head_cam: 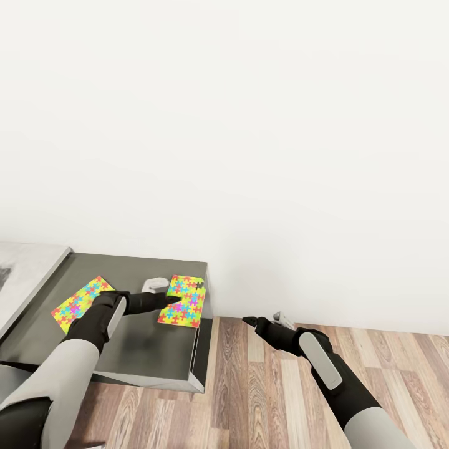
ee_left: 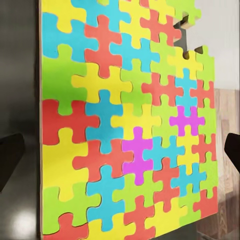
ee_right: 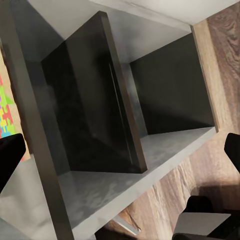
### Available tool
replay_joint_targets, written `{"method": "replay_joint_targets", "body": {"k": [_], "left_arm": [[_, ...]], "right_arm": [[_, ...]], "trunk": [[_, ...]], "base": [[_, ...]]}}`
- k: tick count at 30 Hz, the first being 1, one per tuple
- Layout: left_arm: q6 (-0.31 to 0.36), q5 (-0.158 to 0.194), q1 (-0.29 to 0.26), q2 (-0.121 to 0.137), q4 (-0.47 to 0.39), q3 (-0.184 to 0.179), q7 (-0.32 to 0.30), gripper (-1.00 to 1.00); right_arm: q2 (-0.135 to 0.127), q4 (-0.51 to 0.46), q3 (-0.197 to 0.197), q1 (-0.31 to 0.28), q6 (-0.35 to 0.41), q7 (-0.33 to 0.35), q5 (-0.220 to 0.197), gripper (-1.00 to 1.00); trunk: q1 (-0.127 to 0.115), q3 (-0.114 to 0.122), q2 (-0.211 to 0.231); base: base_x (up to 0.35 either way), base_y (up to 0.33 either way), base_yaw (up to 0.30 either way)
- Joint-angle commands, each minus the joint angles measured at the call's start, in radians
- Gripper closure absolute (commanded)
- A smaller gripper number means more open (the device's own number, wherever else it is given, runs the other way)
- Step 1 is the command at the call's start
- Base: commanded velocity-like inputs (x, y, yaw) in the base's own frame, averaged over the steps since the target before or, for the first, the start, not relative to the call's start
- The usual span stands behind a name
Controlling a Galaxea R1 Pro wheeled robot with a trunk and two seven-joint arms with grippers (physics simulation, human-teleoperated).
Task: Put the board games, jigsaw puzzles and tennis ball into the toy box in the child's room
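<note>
The left gripper (head_cam: 167, 300) hangs over one puzzle (head_cam: 182, 300), its fingers (ee_left: 10, 160) spread wide to either side of the board without touching it; this puzzle lies at the wall-side corner of the dark cabinet (head_cam: 149, 349). A second puzzle (head_cam: 80, 304) lies on the same cabinet top, well apart from the first, making two. The right gripper (head_cam: 249, 321) hovers beside the cabinet over the wood floor (head_cam: 249, 386), its fingers parted and holding nothing.

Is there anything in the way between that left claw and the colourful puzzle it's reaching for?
Nothing visible. The left gripper hangs right over the jigsaw puzzle on the dark cabinet top, fingers spread either side, with only open air between.
</note>
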Motion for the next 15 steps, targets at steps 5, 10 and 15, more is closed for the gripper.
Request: {"method": "replay_joint_targets", "body": {"k": [5, 10, 15], "left_arm": [[0.007, -0.005, -0.001, -0.004, -0.001, 0.005, -0.011, -1.0], [0.007, -0.004, -0.001, -0.005, -0.001, 0.005, -0.013, -1.0], [0.005, -0.004, -0.001, -0.006, -0.001, 0.005, -0.014, -1.0]], "right_arm": [[-0.001, -0.001, 0.003, -0.001, 0.001, -0.007, -0.009, -1.0], [-0.001, -0.002, 0.003, -0.001, 0.001, -0.007, -0.009, -1.0], [-0.001, -0.002, 0.003, -0.001, 0.001, -0.007, -0.009, -1.0]], "trunk": [[0.001, -0.002, -0.002], [0.001, -0.002, -0.002], [0.001, -0.002, -0.002]], "base": [[0.0, 0.0, 0.0], [0.0, 0.0, 0.0], [0.0, 0.0, 0.0]]}}
